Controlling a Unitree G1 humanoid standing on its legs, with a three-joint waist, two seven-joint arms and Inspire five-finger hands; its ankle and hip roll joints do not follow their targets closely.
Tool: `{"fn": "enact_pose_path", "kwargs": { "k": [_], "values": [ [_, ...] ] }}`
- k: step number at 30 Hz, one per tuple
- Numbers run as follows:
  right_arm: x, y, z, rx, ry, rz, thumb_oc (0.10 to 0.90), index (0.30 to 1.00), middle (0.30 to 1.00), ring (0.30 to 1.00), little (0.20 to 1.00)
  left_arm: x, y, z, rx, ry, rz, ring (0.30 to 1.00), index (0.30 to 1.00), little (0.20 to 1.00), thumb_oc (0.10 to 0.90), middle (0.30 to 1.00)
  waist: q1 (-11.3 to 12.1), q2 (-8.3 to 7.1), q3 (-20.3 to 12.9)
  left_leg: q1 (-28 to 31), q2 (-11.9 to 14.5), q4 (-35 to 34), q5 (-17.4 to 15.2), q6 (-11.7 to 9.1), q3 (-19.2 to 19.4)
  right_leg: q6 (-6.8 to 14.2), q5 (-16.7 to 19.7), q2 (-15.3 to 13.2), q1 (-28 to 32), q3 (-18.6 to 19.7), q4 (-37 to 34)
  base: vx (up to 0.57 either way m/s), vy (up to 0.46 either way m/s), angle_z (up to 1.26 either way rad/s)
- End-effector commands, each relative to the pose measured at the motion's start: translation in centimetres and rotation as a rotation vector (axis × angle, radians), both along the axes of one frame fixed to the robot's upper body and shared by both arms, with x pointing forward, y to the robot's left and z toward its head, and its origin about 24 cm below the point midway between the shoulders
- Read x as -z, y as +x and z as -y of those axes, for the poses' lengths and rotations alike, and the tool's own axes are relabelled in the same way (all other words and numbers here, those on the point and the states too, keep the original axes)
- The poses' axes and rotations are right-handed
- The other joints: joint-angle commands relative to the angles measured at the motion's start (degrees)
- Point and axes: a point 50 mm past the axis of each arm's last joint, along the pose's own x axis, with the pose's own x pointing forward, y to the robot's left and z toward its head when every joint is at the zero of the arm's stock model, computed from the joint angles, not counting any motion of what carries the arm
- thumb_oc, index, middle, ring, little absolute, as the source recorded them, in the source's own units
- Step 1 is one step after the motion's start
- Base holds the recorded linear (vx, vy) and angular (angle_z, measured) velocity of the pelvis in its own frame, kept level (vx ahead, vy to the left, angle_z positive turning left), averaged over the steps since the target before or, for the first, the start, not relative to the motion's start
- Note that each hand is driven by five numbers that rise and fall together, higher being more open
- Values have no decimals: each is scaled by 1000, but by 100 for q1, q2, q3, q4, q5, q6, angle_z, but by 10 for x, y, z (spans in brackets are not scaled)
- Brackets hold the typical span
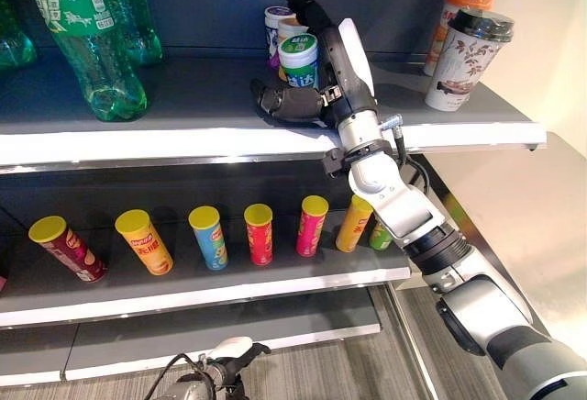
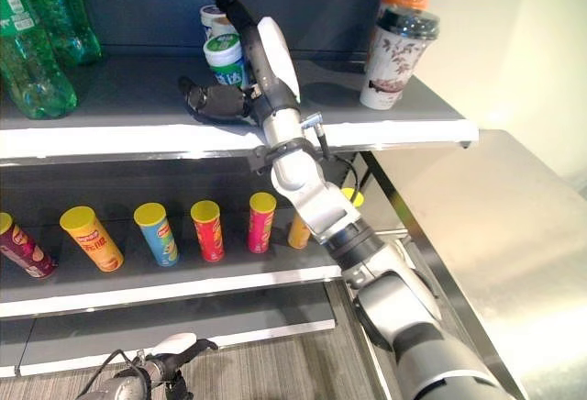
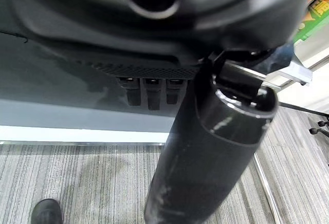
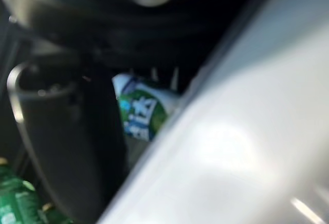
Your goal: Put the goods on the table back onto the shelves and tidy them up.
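Note:
My right hand (image 1: 344, 61) reaches onto the top shelf (image 1: 183, 134), palm beside a small white jar with a green lid (image 1: 299, 59). Its fingers (image 1: 301, 5) stretch straight past the jar toward the back; the thumb (image 1: 284, 103) lies on the shelf in front of it. The hand is open and the jar stands upright between thumb and fingers. In the right wrist view the jar (image 4: 141, 112) sits close to the palm. Two more small jars (image 1: 275, 22) stand just behind it. My left hand (image 1: 231, 354) hangs low near the floor, fingers relaxed.
Green bottles (image 1: 87, 42) stand at the top shelf's left, two tall cups (image 1: 466, 56) at its right end. Several coloured chip cans (image 1: 259, 233) line the middle shelf (image 1: 229, 285). A steel table (image 1: 532, 216) adjoins the shelves at the right.

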Motion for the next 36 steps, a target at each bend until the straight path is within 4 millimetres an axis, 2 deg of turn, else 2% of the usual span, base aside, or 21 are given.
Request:
{"fn": "enact_pose_path", "kwargs": {
  "k": [1,15,30,31,32,33,36],
  "values": [
    [-35,4,-1,21,16,96,800,900,900,900,900,-19,47,9,39,-1,156,900,900,900,800,900,222,-108,327,514,-230,34,-1082,164,-317,-64,127,216,242,187,109,0,0,0],
    [-57,-16,30,49,69,247,800,900,900,900,900,-13,50,15,10,10,153,900,900,900,800,900,79,-102,276,610,-227,34,-1127,157,-247,-61,107,227,282,200,96,0,0,0],
    [-100,-29,49,41,111,384,800,900,900,900,900,-8,52,9,-41,51,152,900,900,900,800,900,-86,-194,216,712,-219,34,-1145,126,-67,-35,189,262,262,277,113,0,2,-5],
    [-116,-33,63,39,115,417,800,900,900,900,900,-7,53,5,-59,66,154,900,900,900,800,900,-178,-238,214,722,-207,34,-1140,109,-33,-25,218,265,240,289,135,-14,22,-8],
    [-124,-36,71,36,119,434,800,900,900,900,900,-7,53,4,-71,68,153,900,900,900,800,900,-232,-259,217,719,-205,34,-1137,100,-16,-18,238,267,223,300,147,-13,20,-4],
    [-124,-36,72,35,119,434,800,900,900,900,900,-7,54,5,-69,67,154,900,900,900,800,900,-225,-253,222,714,-206,34,-1135,101,-17,-17,238,265,218,299,149,0,0,0],
    [-142,-54,103,15,109,475,800,900,900,900,900,-2,48,-2,-119,77,123,900,900,900,800,900,-433,-307,215,741,-198,34,-1163,75,42,28,291,283,194,342,180,-1,18,-7]
  ]
}}
